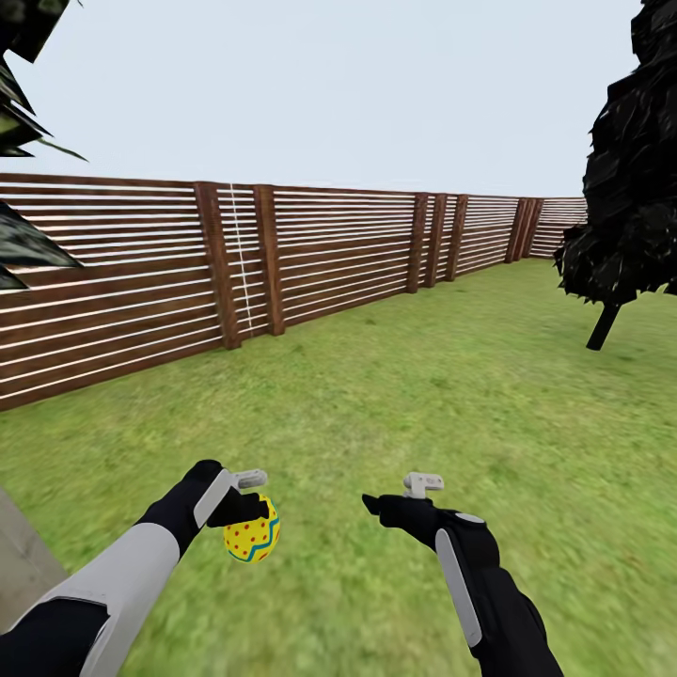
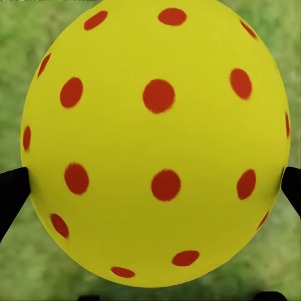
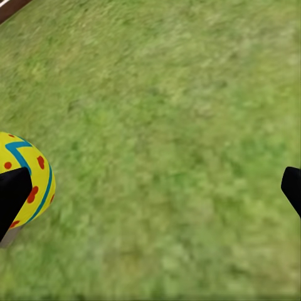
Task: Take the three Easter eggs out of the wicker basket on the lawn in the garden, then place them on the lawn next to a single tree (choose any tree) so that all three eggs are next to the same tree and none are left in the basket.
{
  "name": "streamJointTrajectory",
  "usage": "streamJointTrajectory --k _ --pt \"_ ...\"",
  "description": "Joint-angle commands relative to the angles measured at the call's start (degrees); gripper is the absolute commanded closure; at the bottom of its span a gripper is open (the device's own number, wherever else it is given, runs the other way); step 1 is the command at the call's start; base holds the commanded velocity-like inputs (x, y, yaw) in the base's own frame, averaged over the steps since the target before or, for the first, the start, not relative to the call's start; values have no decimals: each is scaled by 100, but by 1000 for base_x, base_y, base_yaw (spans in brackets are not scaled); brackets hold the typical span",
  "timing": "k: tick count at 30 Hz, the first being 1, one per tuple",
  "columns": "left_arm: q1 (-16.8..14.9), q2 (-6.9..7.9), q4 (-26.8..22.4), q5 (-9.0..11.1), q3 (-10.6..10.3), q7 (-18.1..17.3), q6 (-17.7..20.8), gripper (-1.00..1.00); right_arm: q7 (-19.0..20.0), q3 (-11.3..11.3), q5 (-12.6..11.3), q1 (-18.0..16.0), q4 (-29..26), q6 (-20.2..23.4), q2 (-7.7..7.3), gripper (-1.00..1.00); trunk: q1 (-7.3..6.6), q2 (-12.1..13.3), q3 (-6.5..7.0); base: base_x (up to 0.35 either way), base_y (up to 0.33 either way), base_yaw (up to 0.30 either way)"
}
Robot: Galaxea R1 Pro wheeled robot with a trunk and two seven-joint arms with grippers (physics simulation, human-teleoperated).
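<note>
My left gripper (image 1: 246, 505) is shut on a glossy yellow Easter egg (image 1: 252, 534) with red dots and a blue zigzag line, held above the lawn (image 1: 423, 395) at the lower left. In the left wrist view the egg (image 2: 157, 132) sits between the black fingertips (image 2: 12, 191). To its right my right gripper (image 1: 400, 498) hangs open with nothing in it; its wrist view has the fingers (image 3: 12, 194) wide apart over grass, with the same egg (image 3: 31, 175) behind one finger. Dark foliage with pale blotches (image 1: 23, 103) and a pale grey-brown trunk (image 1: 19, 555) mark a tree at the left edge. The wicker basket is out of view.
A brown fence (image 1: 310, 254) of horizontal slats encloses the garden along the left and back. A dark thin-stemmed tree (image 1: 625, 188) stands at the right. Open grass stretches ahead between fence and that tree.
</note>
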Motion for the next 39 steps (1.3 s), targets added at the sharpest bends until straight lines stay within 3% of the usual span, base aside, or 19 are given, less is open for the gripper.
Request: streamJointTrajectory --k 1,29,39 --pt "-3 7 -12 57 -43 47 9 100 -17 -4 -52 -3 -7 30 2 -100 22 -45 -24 0 0 0" --pt "-3 13 -14 62 -53 57 -43 100 -17 -2 -52 -3 0 30 2 -100 637 -1168 -527 0 0 2" --pt "-3 16 -14 62 -53 57 -41 100 -17 -1 -52 -3 -5 30 2 -100 857 -1569 -707 0 0 255"
